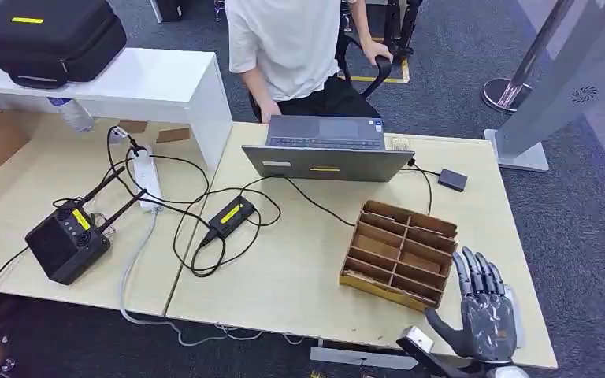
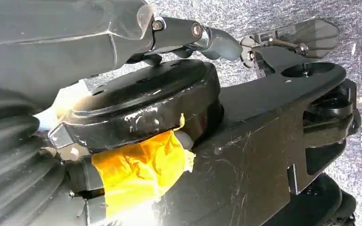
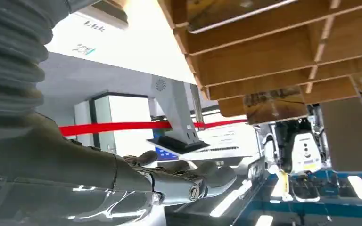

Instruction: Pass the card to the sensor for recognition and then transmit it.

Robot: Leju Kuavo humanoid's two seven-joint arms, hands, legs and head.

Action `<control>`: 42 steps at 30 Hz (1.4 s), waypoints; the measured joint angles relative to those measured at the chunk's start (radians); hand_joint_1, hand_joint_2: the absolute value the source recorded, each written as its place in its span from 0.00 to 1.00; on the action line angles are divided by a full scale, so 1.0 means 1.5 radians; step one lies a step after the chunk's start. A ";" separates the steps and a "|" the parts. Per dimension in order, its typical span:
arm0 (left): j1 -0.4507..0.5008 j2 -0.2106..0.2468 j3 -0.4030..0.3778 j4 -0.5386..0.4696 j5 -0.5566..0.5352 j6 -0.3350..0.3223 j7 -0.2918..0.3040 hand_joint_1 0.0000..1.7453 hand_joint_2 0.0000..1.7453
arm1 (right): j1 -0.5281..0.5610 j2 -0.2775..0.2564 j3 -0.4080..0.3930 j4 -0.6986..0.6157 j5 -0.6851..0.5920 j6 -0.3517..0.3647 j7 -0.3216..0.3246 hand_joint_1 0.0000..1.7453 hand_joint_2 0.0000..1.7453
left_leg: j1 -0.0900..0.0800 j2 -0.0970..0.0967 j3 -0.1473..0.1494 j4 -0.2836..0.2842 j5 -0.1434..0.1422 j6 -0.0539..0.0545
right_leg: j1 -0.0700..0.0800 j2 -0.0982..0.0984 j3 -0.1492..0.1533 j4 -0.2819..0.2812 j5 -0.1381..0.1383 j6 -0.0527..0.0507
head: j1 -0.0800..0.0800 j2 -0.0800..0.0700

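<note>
My right hand [image 1: 484, 311] hovers open over the table's front right corner, just right of the wooden divided box [image 1: 400, 252]. Its fingers are straight and hold nothing. In the right wrist view the fingers [image 3: 188, 176] stretch out below the box [image 3: 273, 61], and glossy flat pieces lie in some compartments; I cannot tell whether they are cards. A flat pale box [image 1: 517, 315] lies under the hand, mostly hidden by it. A small black sensor [image 1: 452, 179] lies on the table at the far right, wired to the laptop [image 1: 327, 150]. My left hand [image 2: 188, 33] hangs by my body, fingers extended and holding nothing.
A person in a white shirt [image 1: 283, 39] sits behind the laptop. On the left lie a power strip [image 1: 148, 177], tangled cables, a black adapter [image 1: 231, 214] and a black box with antennas [image 1: 67, 240]. A grey stand [image 1: 555, 87] rises at the right.
</note>
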 joint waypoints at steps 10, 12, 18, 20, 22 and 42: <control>0.000 0.001 0.000 0.000 0.008 0.002 0.001 0.00 1.00 | 0.023 0.013 -0.035 0.051 -0.006 -0.002 0.001 0.00 1.00 | 0.000 0.000 0.000 0.000 0.000 0.000 | 0.000 0.000 0.000 0.000 0.000 0.000 | 0.000 0.000; 0.000 0.001 0.000 0.000 0.008 0.002 0.002 0.00 1.00 | 0.026 0.015 -0.039 0.058 -0.008 -0.002 0.001 0.00 1.00 | 0.000 0.000 0.000 0.000 0.000 0.000 | 0.000 0.000 0.000 0.000 0.000 0.000 | 0.000 0.000; 0.000 0.001 0.000 0.000 0.008 0.002 0.002 0.00 1.00 | 0.029 0.019 -0.043 0.068 -0.012 -0.002 0.001 0.00 1.00 | 0.000 0.000 0.000 0.000 0.000 0.000 | 0.000 0.000 0.000 0.000 0.000 0.000 | 0.000 0.000; 0.000 0.001 0.000 0.000 0.008 0.002 0.002 0.00 1.00 | 0.029 0.020 -0.044 0.071 -0.012 -0.002 0.000 0.00 1.00 | 0.000 0.000 0.000 0.000 0.000 0.000 | 0.000 0.000 0.000 0.000 0.000 0.000 | 0.000 0.000; 0.000 0.001 0.000 0.000 0.008 0.002 0.002 0.00 1.00 | 0.030 0.021 -0.044 0.074 -0.012 -0.002 0.000 0.00 1.00 | 0.000 0.000 0.000 0.000 0.000 0.000 | 0.000 0.000 0.000 0.000 0.000 0.000 | 0.000 0.000; 0.000 0.001 -0.001 0.000 0.014 0.004 0.002 0.00 1.00 | 0.045 0.068 -0.055 0.087 -0.018 -0.002 -0.066 0.00 1.00 | 0.000 0.000 0.000 0.000 0.000 0.000 | 0.000 0.000 0.000 0.000 0.000 0.000 | 0.000 0.000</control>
